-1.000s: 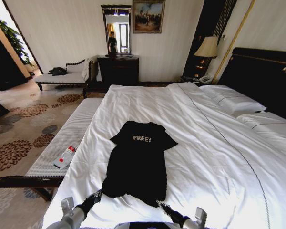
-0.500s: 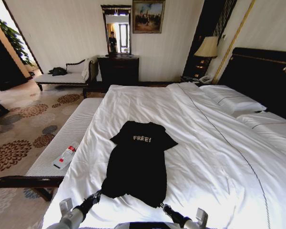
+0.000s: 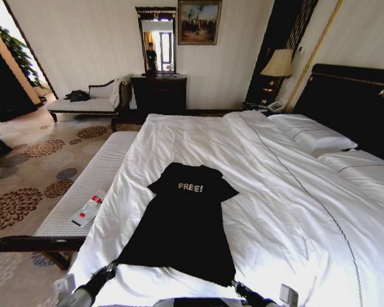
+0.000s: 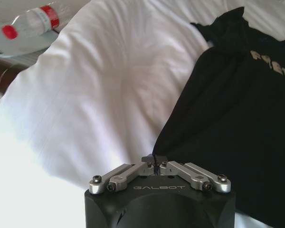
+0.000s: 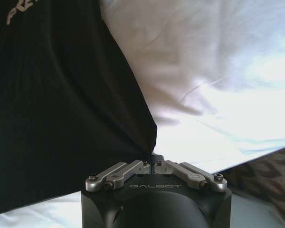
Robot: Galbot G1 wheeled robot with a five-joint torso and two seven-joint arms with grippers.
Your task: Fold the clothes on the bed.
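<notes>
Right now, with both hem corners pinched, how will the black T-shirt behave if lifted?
Likely floppy: the T-shirt drapes and creases between the left tool and right tool. Probably light. Its middle may sag onto the bed.

Hotel-style bedroom, white double bed (image 3: pixel 294 192), bedside lamp (image 3: pixel 278 64), patterned carpet (image 3: pixel 25 173)

- Daylight enters the room from the doorway left of the bed (image 3: pixel 256 166); the carpet there is washed out.
- The lit bedside lamp (image 3: pixel 278 64) casts a warm glow on the dark panel behind it.
- Sunlight falls across the white duvet (image 3: pixel 288 211), blowing out its folds near the foot of the bed.
- The black T-shirt (image 3: pixel 185 224) reads as a flat dark shape with little fold detail.
- Walls bow outward towards the head view's edges.
- In the left wrist view the duvet glares white beside the T-shirt, and the plastic bottle (image 4: pixel 31 23) is soft.
</notes>
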